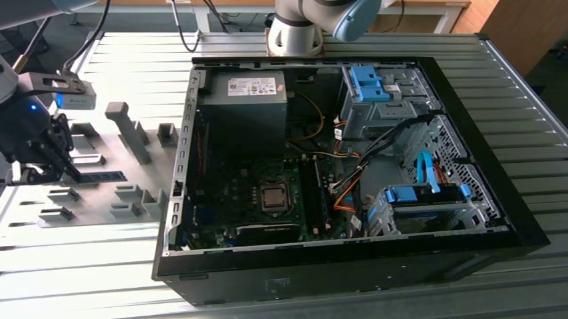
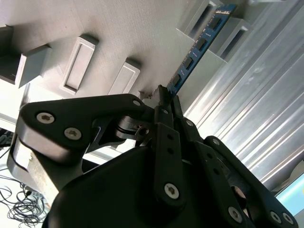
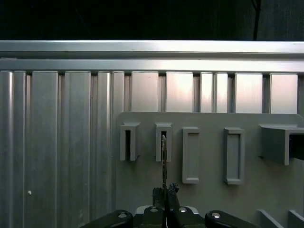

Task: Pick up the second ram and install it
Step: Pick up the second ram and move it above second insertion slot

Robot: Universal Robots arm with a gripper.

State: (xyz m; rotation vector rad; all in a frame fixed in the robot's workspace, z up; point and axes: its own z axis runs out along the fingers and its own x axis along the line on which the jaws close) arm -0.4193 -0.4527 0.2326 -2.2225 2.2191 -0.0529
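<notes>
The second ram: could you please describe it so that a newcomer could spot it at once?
Start at the open computer case; on the exterior view's left of it a grey plate carries block-shaped holders. The ram is the thin blue-green stick held on edge above them, with the claw shut on one end. Unlike its plain grey neighbours, it bears dark chips.

In the exterior view, the open black metal computer case (image 1: 523,226) lies on the ribbed aluminium counter (image 1: 89,266). At its 9 o'clock sits the flat grey plate of block holders (image 1: 106,143). Above that plate hangs the thin blue-green ram stick (image 1: 100,177), its 9 o'clock end pinched in the black claw (image 1: 52,175).
</notes>
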